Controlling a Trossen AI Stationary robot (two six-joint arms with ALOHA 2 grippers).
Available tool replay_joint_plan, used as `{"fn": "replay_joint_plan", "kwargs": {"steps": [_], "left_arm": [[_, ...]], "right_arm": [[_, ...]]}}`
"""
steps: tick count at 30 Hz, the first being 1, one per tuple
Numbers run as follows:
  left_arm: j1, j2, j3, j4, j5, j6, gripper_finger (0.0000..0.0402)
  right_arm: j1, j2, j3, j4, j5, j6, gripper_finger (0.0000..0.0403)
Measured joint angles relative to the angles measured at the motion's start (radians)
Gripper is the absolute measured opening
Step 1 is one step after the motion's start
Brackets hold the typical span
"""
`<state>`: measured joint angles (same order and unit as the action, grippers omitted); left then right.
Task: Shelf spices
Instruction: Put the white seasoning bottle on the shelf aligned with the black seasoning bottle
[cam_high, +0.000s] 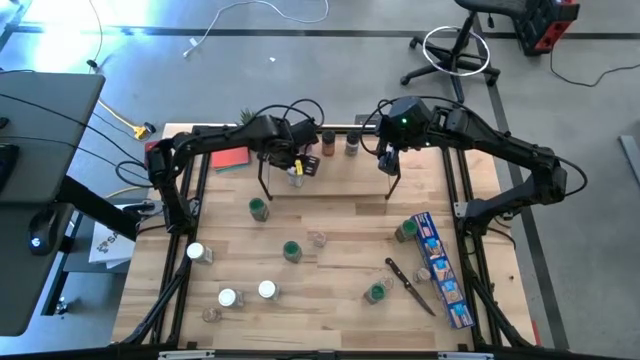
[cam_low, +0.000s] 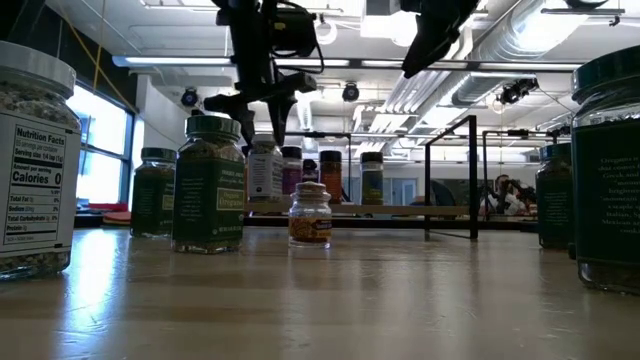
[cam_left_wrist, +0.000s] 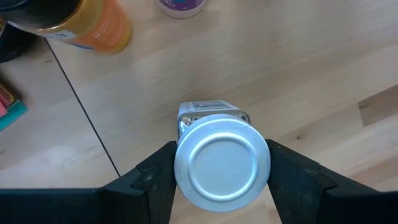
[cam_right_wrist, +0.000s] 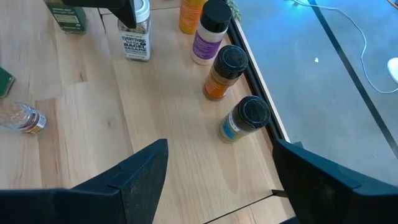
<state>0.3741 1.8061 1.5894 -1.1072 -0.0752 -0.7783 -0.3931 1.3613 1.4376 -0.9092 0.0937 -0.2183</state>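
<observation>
The left hand pinches a white-capped jar by its cap at 12 o'clock on the counter, over the shelf. Set it upright beside the standing jars before releasing. The right hand hovers spread at 1 o'clock.

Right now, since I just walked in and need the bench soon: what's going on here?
The robot is putting spice jars on a shelf at the table's far side. The left gripper has its fingers on either side of a silver-capped jar standing on the shelf board; whether it grips or is letting go is unclear. The right gripper hangs open above the shelf near three dark-capped jars. Several jars still stand on the table.
</observation>
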Motion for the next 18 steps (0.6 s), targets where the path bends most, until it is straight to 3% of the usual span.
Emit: {"fn": "replay_joint_plan", "kwargs": {"steps": [5,18], "left_arm": [[0.0,0.003,0.023,-0.022,0.031,0.191,0.0199],[0.004,0.003,0.081,-0.146,0.028,0.962,0.0204]], "right_arm": [[0.0,0.0,0.0,0.0,0.0,0.0,0.0283],[0.0,0.0,0.0,0.0,0.0,0.04,0.0283]]}}
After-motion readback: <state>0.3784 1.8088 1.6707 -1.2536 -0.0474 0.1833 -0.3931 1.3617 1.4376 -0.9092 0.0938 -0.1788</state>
